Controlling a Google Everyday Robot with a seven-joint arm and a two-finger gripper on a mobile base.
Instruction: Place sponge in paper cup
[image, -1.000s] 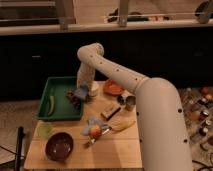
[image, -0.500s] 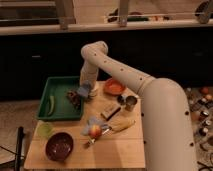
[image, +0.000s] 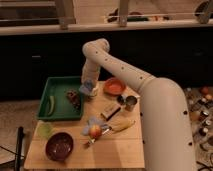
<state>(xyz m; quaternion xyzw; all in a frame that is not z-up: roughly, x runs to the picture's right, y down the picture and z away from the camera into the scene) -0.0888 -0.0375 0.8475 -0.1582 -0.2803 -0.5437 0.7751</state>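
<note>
Just right of the green tray (image: 61, 90), the hand (image: 89, 88) hangs pinched tight on the soft blue-grey sponge (image: 86, 85), just above the short white paper cup (image: 93, 94). Released askew, the block could catch the rim and tip the light cup toward the glossy orange bowl (image: 114, 87).

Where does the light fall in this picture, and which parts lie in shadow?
Camera view: dim, warm light from above reaches the wooden table and the white arm, while the space under the counter behind is nearly black. Camera view: the metal cup shows a small glint. Camera view: the gripper, shut on the sponge by the green tray, looks darker than the arm.
</note>
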